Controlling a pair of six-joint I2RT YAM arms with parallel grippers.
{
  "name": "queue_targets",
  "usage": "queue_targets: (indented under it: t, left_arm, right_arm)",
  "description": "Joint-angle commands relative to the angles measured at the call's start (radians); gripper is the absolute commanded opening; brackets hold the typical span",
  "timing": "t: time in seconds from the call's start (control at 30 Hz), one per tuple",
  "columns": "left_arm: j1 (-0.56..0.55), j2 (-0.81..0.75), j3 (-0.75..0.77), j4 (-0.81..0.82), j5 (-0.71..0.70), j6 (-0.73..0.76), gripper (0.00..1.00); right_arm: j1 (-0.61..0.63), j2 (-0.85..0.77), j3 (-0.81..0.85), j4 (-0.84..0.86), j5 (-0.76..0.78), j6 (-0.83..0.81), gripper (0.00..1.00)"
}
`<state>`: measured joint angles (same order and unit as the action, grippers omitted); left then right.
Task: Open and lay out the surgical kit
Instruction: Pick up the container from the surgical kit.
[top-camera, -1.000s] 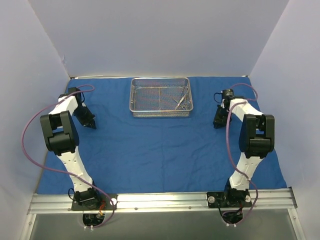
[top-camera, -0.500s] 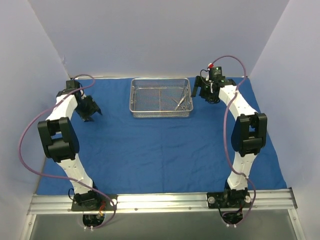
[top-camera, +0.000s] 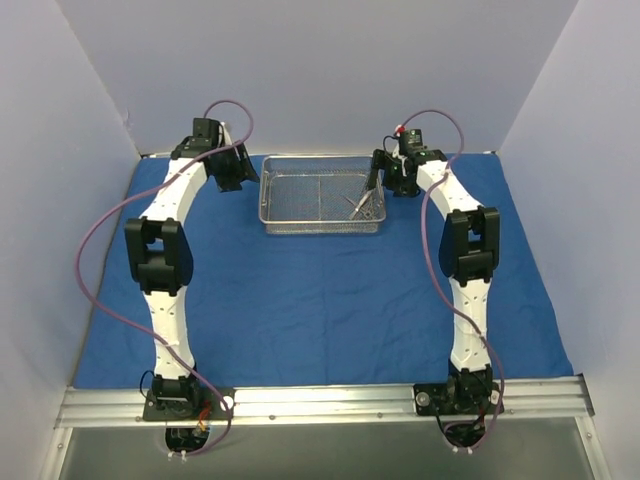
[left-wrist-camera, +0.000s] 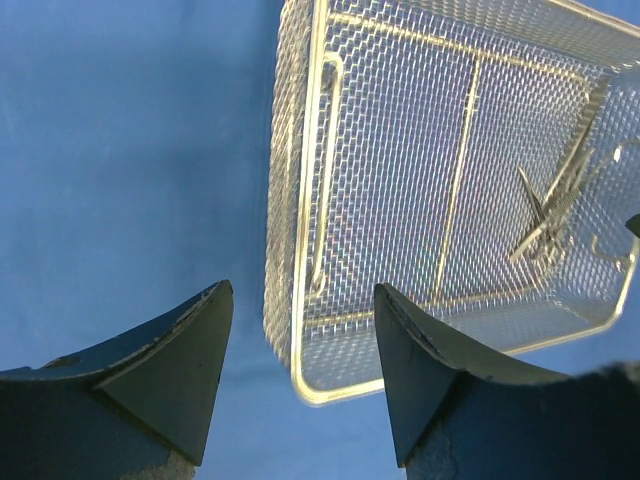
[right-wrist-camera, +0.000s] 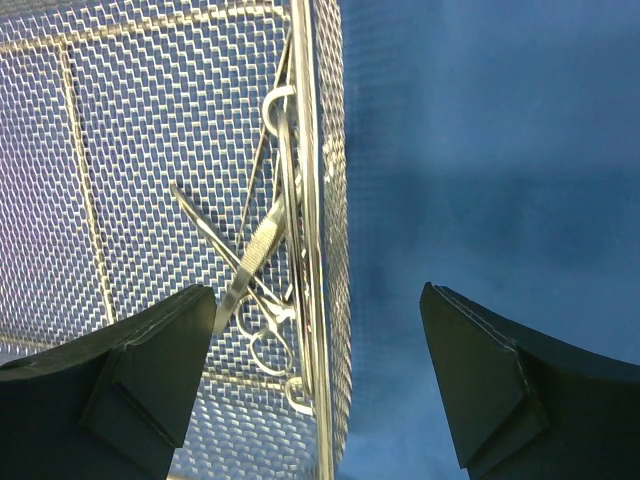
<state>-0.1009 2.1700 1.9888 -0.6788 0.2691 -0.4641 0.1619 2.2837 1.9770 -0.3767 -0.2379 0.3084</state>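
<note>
The surgical kit's blue cloth wrap lies spread flat over the table. The silver wire-mesh tray stands on it at the back centre, with thin scissor-handled instruments piled against its right end. My left gripper hovers open at the tray's left end. In the left wrist view the tray's corner rim sits between the fingers, untouched, with the instruments farther in. My right gripper is open astride the tray's right wall. One finger is over the instruments, the other over bare cloth.
Pale walls close in the back and both sides of the cloth. An aluminium rail carrying the arm bases runs along the near edge. Purple cables loop off both arms.
Both arms swung from the cloth's outer sides up and inward to the two ends of the tray. Both grippers went from shut to open. Tray and cloth have not moved.
</note>
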Motion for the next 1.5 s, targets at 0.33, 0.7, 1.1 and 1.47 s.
queue_targets:
  t: [0.33,0.7,1.1,1.47]
  left_arm:
    - [-0.072,0.283,0.444,-0.245,-0.123,0.056,0.64]
    - [-0.088,0.412,0.573,-0.288,-0.087,0.051,0.62]
    - [-0.094,0.424,0.57,-0.278,-0.073,0.044,0.42]
    - [-0.089,0.396,0.613,-0.291,-0.033,0.038,0.05]
  right_arm:
    - [0.008,0.111,0.194,-0.097,-0.018,-0.019,0.72]
    - [0.01,0.164,0.244,-0.113,-0.034,-0.017,0.56]
    - [0.024,0.206,0.273,-0.117,-0.058,-0.012,0.4]
    - [0.025,0.192,0.322,-0.122,-0.058,0.009,0.05]
